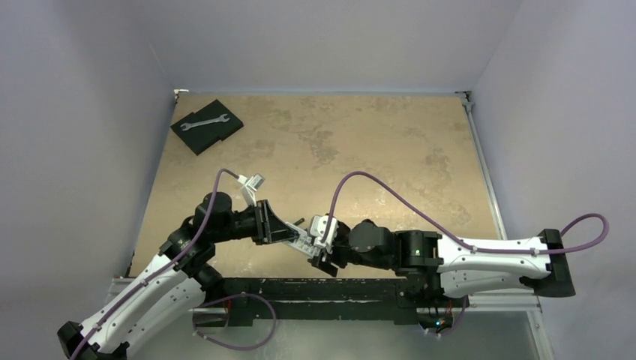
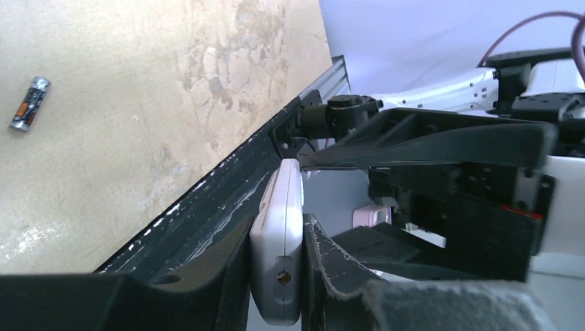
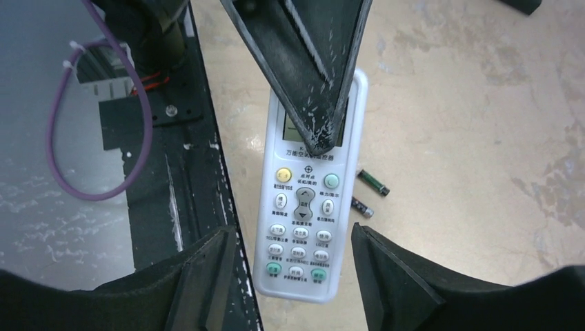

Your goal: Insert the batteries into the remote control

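while the left claw [image 2: 276,234] clamps the remote control [image 3: 303,207], the right claw [image 3: 290,238] gapes wide, holding nothing.

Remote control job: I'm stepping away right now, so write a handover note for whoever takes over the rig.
Left gripper: shut on the remote control, holding it by the display end clear of the table, buttons towards the right wrist camera.
Right gripper: open, fingers either side of the remote's lower end, not touching it.
Batteries: both loose on the table, the second close beside the first.
Done: remote is in hand.
Left: both batteries still to load. The back and its bay are out of sight, so check whether the cover is off.
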`<state>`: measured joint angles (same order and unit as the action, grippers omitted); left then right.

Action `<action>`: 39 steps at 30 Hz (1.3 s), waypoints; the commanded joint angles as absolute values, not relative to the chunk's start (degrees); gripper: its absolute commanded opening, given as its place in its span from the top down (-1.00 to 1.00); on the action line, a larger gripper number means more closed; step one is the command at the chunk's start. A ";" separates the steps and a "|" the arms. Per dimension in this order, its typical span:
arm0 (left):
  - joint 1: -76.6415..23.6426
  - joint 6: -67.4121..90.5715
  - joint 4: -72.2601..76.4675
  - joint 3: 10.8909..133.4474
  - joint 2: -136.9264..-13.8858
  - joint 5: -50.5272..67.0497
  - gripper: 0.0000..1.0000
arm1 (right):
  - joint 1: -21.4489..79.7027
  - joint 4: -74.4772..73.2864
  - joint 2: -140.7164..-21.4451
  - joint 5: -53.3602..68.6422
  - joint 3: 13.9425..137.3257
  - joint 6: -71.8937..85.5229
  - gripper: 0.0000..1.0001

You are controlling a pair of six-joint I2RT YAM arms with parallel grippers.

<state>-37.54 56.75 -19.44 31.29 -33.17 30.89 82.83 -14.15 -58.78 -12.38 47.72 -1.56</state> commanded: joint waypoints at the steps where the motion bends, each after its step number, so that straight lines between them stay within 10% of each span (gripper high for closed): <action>1: -37.25 61.29 -19.06 30.51 -31.56 26.54 1.00 | 82.88 -9.44 -54.76 -11.66 47.76 -4.53 -0.43; 39: -37.23 87.92 -37.35 30.54 -14.70 3.67 1.00 | 91.33 9.41 -69.75 -37.58 47.28 -22.03 -0.43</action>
<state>-37.52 85.47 -37.26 28.08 -15.84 5.08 90.13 2.24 -68.64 -32.64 48.16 -18.37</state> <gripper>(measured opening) 0.248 0.718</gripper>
